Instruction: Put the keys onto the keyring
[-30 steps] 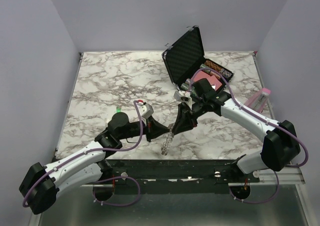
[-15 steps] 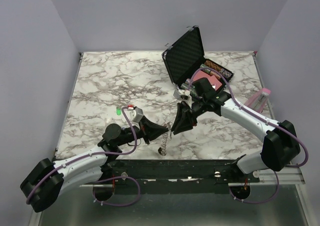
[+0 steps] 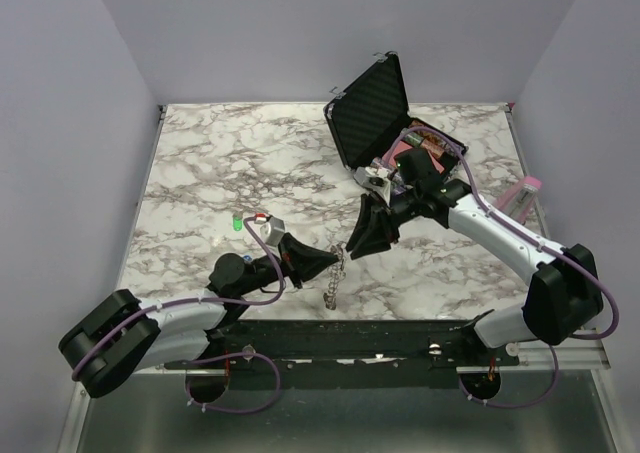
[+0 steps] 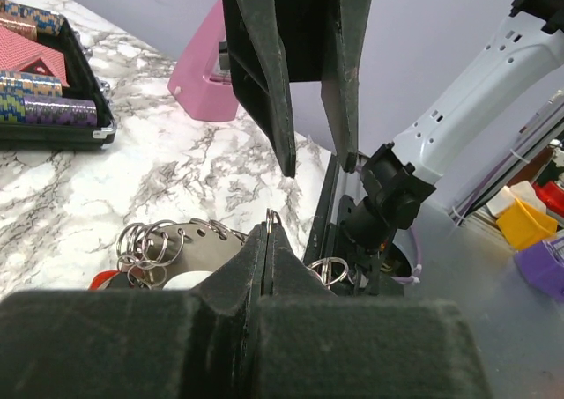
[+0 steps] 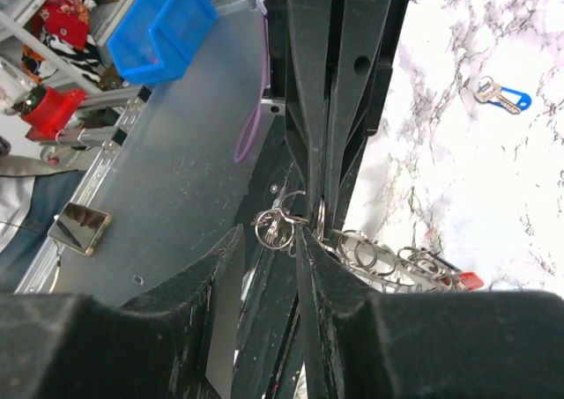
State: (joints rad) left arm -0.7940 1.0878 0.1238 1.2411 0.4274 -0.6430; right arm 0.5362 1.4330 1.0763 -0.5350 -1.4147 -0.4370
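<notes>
**Right jaws open and back off, left arm sinks**

Over the last second I dropped the left arm (image 3: 170, 318) low toward the near edge, and its elbow slid left and nearer to the base. The left gripper (image 3: 335, 262) edged slightly right, and the keyring (image 3: 330, 289) pinched in it shifted a little with it. I spread the right gripper (image 4: 319, 166) wider and drew it back toward the far right, so its tips now stand just clear of the left one instead of meeting it. The right wrist (image 3: 420, 173) has moved back over the case (image 3: 370, 108) and now covers most of the red contents that showed before.
</notes>
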